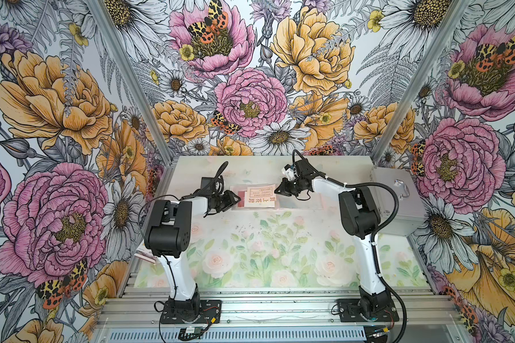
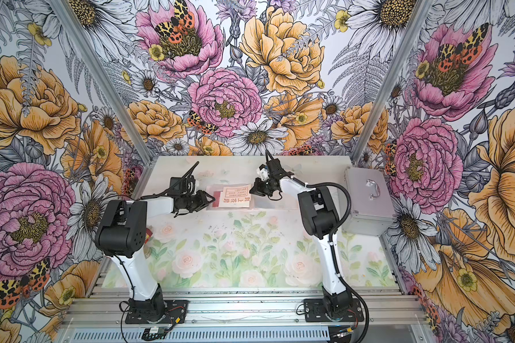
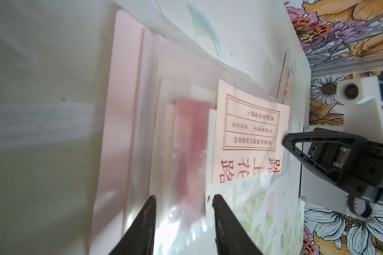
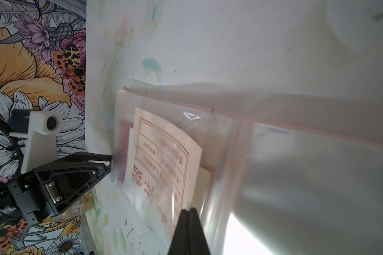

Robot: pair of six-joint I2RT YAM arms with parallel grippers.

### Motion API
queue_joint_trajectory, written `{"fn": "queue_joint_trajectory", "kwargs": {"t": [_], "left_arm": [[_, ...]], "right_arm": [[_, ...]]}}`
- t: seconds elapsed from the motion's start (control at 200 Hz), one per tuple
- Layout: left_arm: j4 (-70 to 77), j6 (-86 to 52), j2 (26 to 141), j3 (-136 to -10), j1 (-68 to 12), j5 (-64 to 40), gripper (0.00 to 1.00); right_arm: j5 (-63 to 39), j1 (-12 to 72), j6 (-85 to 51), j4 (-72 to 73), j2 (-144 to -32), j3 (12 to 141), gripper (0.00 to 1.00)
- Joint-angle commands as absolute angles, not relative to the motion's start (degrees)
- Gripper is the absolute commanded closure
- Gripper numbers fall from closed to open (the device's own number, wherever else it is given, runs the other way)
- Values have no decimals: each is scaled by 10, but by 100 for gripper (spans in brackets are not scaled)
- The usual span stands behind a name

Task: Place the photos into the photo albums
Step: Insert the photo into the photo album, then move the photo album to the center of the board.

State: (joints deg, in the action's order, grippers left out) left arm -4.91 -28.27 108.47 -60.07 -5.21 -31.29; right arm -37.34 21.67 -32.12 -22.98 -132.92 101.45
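Photo album (image 1: 301, 202) partly loaded
Red photo (image 3: 189, 141) sleeved, cream photo (image 1: 262, 196) half-in (perhaps); left hand (image 3: 184, 198) part-spread, empty; right hand (image 4: 188, 210) closed tight.

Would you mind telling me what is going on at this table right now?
Two robot arms are working on a pale-pink photo album lying open at the table's back. A cream card with red characters and a red card sit among its clear sleeves. The left gripper has its fingers apart at one edge; the right gripper is shut at the opposite side, and whether it pinches a sleeve is unclear.
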Motion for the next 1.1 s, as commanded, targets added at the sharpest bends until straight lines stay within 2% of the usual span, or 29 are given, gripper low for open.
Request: {"fn": "queue_joint_trajectory", "kwargs": {"t": [0.0,0.105,0.195,0.27,0.44,0.585,0.731,1.096], "left_arm": [[-57,-267,1055,-611,-58,-320,56],[-63,-266,1048,-611,-58,-319,56],[-67,-266,1027,-611,-58,-318,56],[-69,-268,1019,-614,-62,-316,56],[-84,-270,1012,-653,-83,-307,56],[-114,-266,1037,-735,-120,-299,56],[-143,-263,1129,-856,-160,-296,56],[-256,-290,1444,-1291,-218,-321,56]], "right_arm": [[-364,232,-326,-242,-1350,1046,100],[-348,231,-321,-245,-1338,1036,98],[-330,222,-305,-260,-1314,1019,82],[-319,210,-296,-264,-1286,998,74],[-295,168,-281,-265,-1228,971,71],[-248,131,-271,-273,-1234,1006,69],[-164,104,-259,-311,-1293,1101,66],[-123,80,-258,-348,-1509,1404,63]]}}
